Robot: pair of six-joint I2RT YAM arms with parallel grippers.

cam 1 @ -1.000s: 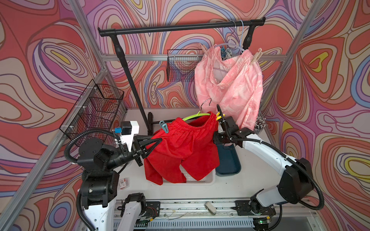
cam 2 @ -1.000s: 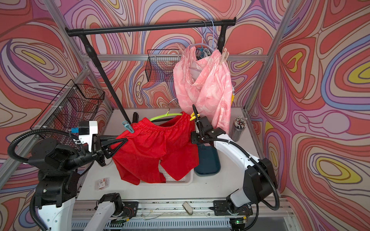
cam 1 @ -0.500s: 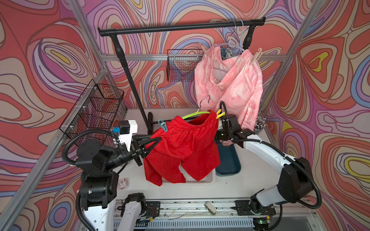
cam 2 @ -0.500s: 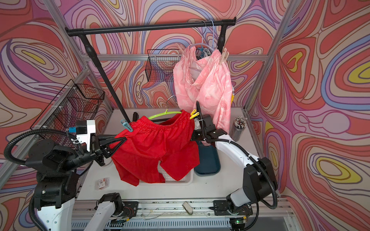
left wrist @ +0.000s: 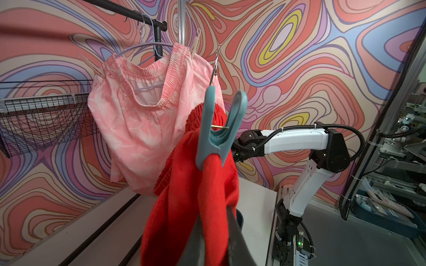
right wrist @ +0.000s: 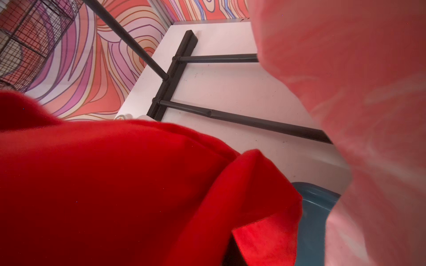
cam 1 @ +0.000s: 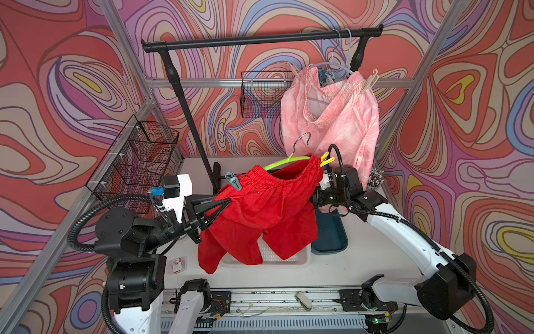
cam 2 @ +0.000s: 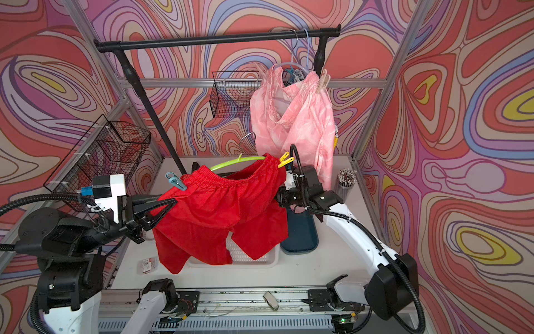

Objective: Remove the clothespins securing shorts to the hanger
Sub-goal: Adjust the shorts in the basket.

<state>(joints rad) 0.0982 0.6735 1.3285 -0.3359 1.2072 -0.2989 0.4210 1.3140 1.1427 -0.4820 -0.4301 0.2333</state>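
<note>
One teal clothespin [cam 1: 233, 180] clips red shorts [cam 1: 260, 208] just above the left hand [cam 1: 226, 204]

A robotics lab cell: aluminium frame [cam 1: 216, 83], swirl-printed walls [cam 1: 57, 86], white table [cam 1: 332, 274], cluttered equipment shelves [left wrist: 391, 200] beyond.

we see the right arm [cam 1: 387, 214] shifted up toward the pink shorts [cam 1: 332, 115] | yellow clothespin [cam 1: 326, 159] and hanger [cam 1: 286, 161] end lifted with it | red shorts [cam 1: 260, 208] waistband stretched wider
</note>
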